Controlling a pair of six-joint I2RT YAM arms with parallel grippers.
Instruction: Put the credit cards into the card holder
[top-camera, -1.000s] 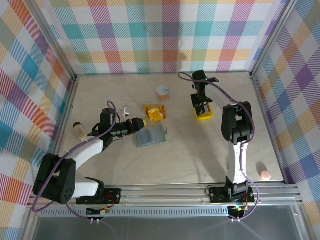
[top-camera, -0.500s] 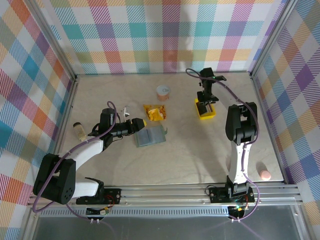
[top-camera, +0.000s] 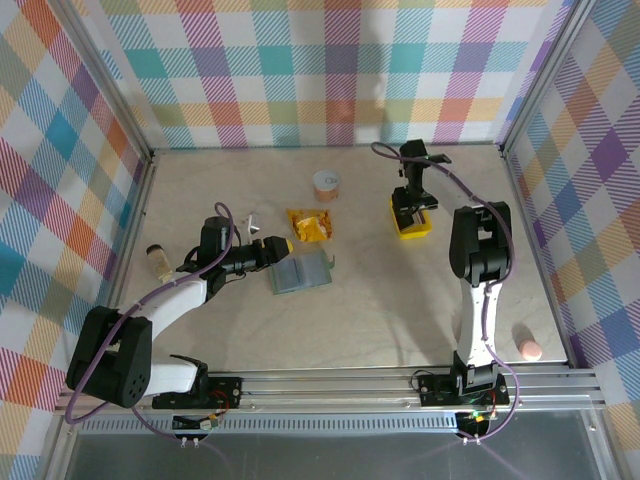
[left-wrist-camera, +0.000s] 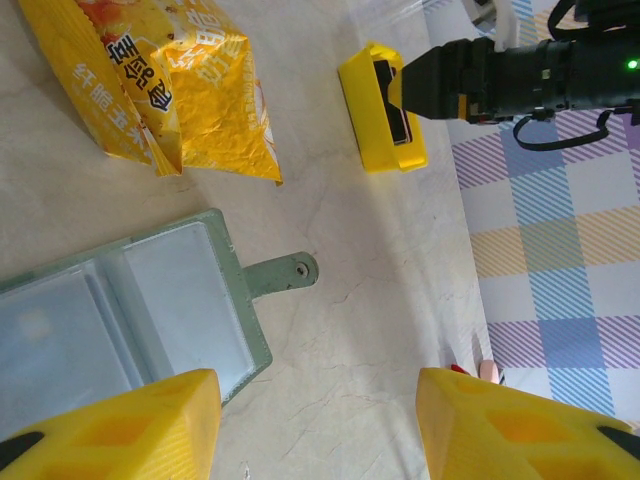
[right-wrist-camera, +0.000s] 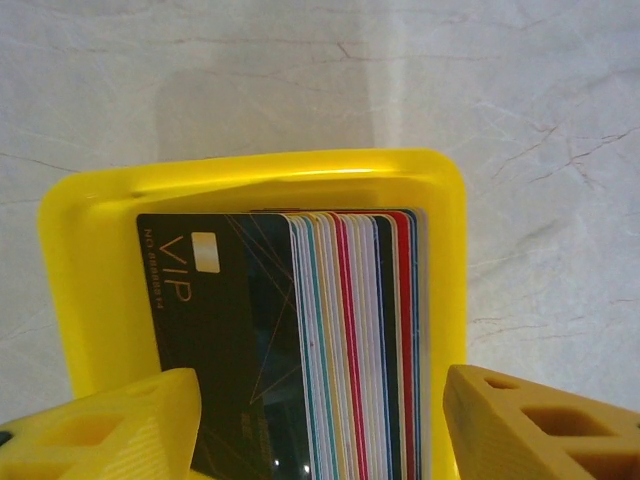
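– Two end effectors, both released. The left end effector (left-wrist-camera: 312, 400) hovers at the far left corner of the card holder (top-camera: 300, 272), jaws apart with nothing between them. The card holder lies unfolded on the desk (top-camera: 380, 310).

– And the credit cards (right-wrist-camera: 330, 340)?

– Well right of the card holder and farther back, stacked on edge in a yellow tray (right-wrist-camera: 90, 230). The right end effector (right-wrist-camera: 320, 385) straddles the stack, fingers wide, gripping nothing.

– How should it pick?

– I'd shift sideways until the pads bracket one outer card, probably the dark VIP one, then pinch its faces and lift straight up so the tray stays put.

– Anything unclear?

– The stack's lower part is cut off, so I can't count the cards. The card holder's slot openings are hard to make out.
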